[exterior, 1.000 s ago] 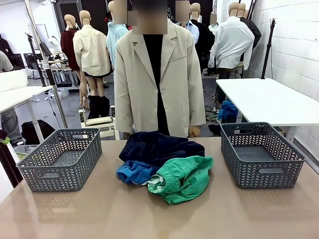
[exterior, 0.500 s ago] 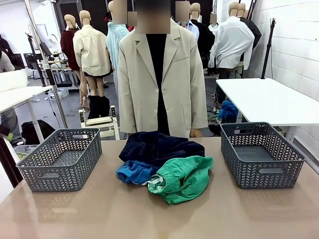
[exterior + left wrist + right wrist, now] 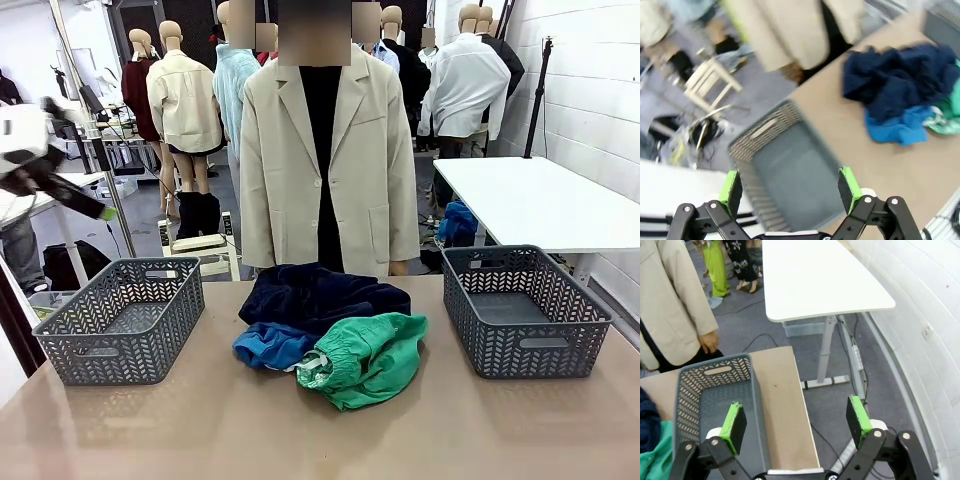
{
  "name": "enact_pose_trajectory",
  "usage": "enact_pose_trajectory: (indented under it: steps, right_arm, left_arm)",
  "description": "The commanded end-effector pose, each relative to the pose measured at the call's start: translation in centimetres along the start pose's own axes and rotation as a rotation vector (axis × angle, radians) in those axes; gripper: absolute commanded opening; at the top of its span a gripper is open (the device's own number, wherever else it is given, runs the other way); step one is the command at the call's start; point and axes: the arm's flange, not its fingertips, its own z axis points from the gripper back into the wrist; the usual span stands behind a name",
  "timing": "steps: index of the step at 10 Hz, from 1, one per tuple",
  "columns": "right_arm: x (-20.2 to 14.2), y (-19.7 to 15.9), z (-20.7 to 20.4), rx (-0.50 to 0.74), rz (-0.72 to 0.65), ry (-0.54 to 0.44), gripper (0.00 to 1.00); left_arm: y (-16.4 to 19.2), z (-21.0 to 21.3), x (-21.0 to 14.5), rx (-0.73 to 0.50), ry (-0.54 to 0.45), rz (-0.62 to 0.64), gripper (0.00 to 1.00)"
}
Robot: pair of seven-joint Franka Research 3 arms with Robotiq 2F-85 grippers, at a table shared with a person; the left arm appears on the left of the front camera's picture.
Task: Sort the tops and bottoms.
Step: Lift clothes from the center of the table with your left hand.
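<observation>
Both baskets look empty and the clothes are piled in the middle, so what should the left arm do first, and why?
Probably bring the open left gripper down onto the emerald-green garment. It lies uppermost and nearest the robot, partly over the royal-blue garment, so it should lift away cleanly.
</observation>
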Motion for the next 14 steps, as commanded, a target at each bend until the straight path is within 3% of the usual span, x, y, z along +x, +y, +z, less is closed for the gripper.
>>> enact_pose_trajectory:
  steps: [1, 2, 3, 8, 11, 14]
  right_arm:
    - [-0.2, -0.1, 0.0, -0.003, -0.003, 0.012, 1.00]
    - [-0.2, -0.1, 0.0, -0.003, -0.003, 0.012, 1.00]
    - [-0.2, -0.1, 0.0, -0.003, -0.003, 0.012, 1.00]
    - [-0.2, -0.1, 0.0, -0.003, -0.003, 0.012, 1.00]
    - [-0.2, -0.1, 0.0, -0.003, -0.003, 0.012, 1.00]
    - [-0.2, -0.1, 0.0, -0.003, -0.003, 0.012, 1.00]
  left_arm:
    - [-1.9, -3.2, 3.7, -0.183, -0.006, -0.203, 1.00]
    - [-3.1, -4.7, 5.3, -0.254, -0.003, -0.215, 1.00]
    - [-3.1, -1.4, 2.5, -0.091, 0.000, -0.108, 1.00]
    - [-2.3, -1.5, 3.0, -0.102, -0.002, -0.108, 1.00]
    - [-2.5, -6.6, 8.4, -0.255, 0.016, -0.270, 1.00]
    - [-5.0, -11.8, 12.9, -0.413, 0.062, -0.392, 1.00]
